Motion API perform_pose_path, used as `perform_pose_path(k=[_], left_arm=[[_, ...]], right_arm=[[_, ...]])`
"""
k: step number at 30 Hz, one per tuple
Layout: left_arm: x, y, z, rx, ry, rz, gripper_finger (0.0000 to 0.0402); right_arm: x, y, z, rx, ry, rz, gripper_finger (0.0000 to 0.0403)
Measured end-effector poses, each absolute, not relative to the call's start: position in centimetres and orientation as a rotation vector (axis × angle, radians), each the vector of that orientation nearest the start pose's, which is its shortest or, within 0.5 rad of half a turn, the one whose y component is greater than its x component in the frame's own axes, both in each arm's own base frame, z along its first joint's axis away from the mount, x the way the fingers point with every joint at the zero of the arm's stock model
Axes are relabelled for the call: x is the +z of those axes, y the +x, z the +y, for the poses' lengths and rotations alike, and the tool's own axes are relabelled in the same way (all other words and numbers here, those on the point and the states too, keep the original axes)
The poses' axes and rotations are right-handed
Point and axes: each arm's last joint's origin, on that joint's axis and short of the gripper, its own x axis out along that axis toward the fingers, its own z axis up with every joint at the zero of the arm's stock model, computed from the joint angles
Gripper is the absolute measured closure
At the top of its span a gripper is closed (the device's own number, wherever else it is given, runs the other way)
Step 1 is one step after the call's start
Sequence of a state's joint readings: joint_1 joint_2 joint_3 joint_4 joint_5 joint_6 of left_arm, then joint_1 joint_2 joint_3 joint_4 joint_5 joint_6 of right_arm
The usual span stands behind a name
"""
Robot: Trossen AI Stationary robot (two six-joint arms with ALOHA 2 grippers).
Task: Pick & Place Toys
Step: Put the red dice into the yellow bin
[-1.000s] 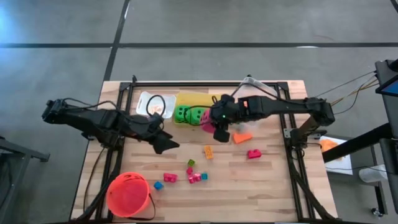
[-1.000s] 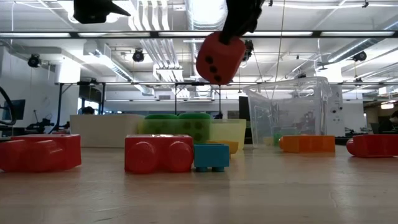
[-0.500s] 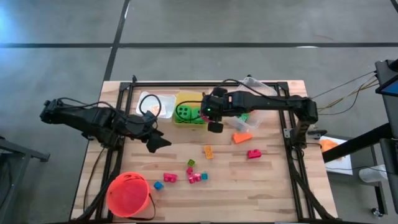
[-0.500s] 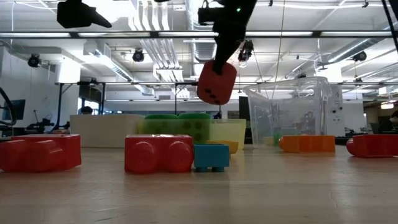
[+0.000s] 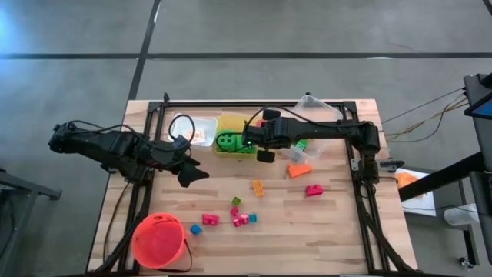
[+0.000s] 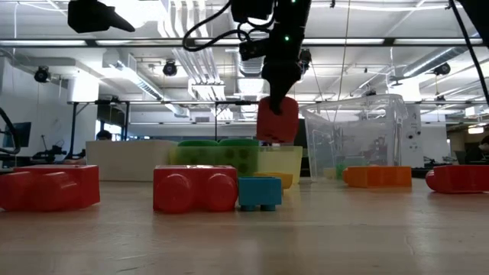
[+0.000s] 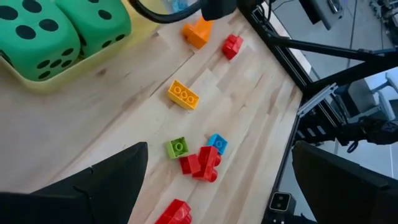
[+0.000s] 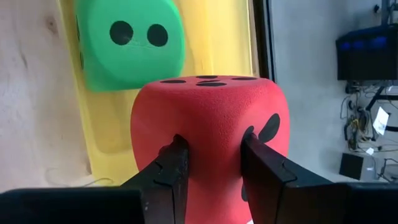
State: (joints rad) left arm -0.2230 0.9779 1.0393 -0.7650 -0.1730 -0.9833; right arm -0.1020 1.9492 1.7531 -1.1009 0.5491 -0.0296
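A pink-red black-dotted die [image 8: 208,118] hangs just above the yellow bin [image 8: 214,43], with my right gripper [image 5: 248,140] shut on it. In the low view the die [image 6: 276,120] is level with the bin's top. A green die [image 8: 130,46] lies in that bin; the left wrist view shows two green dice [image 7: 37,31] there side by side. Small blocks [image 5: 238,215], a yellow block [image 5: 257,187] and an orange wedge [image 5: 299,170] lie on the wood. My left gripper [image 5: 189,172] hovers wide open, high over the table's left half. My right gripper pinches the pink-red die between its two fingers [image 8: 168,174]. They bite into the middle of the face [image 8: 211,158] turned toward the wrist, and the soft foam is dented in at each finger. The fingers slant down from the table's right. The die hangs clear above the yellow bin.
An orange-red bucket [image 5: 159,240] stands at the near left corner. A white bin [image 5: 192,129] sits left of the yellow one and a clear bin [image 6: 355,137] to its right. A pink-red block [image 5: 314,189] lies right of centre.
My right gripper has carried the pink-red die toward the table's far side and down, tipping steeper, from beside the yellow bin to just over it. My left gripper has drawn back a little toward the table's left edge, still open.
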Motion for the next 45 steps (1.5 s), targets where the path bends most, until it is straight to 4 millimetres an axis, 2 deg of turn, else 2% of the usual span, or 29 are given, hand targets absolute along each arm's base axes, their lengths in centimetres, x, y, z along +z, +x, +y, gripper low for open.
perform_pose_path(k=[8,20,27,38,45], left_arm=[[33.5,18.4,-3.6,0.304,-0.812,0.637,0.0018],[33.5,18.4,-3.6,0.316,-0.812,0.629,0.0018],[33.5,18.4,-3.6,0.320,-0.815,0.626,0.0018],[33.5,18.4,-3.6,0.329,-0.822,0.621,0.0018],[33.5,18.4,-3.6,0.333,-0.831,0.619,0.0019]], right_arm=[[27.3,38.8,-5.5,-0.534,-0.328,1.310,0.0300],[24.8,39.6,-5.4,-0.490,-0.377,1.402,0.0317],[24.7,40.1,-5.0,-0.481,-0.375,1.365,0.0326],[24.1,40.7,-4.7,-0.406,-0.234,1.316,0.0336],[22.4,40.5,-4.7,-0.408,-0.200,1.317,0.0345]])
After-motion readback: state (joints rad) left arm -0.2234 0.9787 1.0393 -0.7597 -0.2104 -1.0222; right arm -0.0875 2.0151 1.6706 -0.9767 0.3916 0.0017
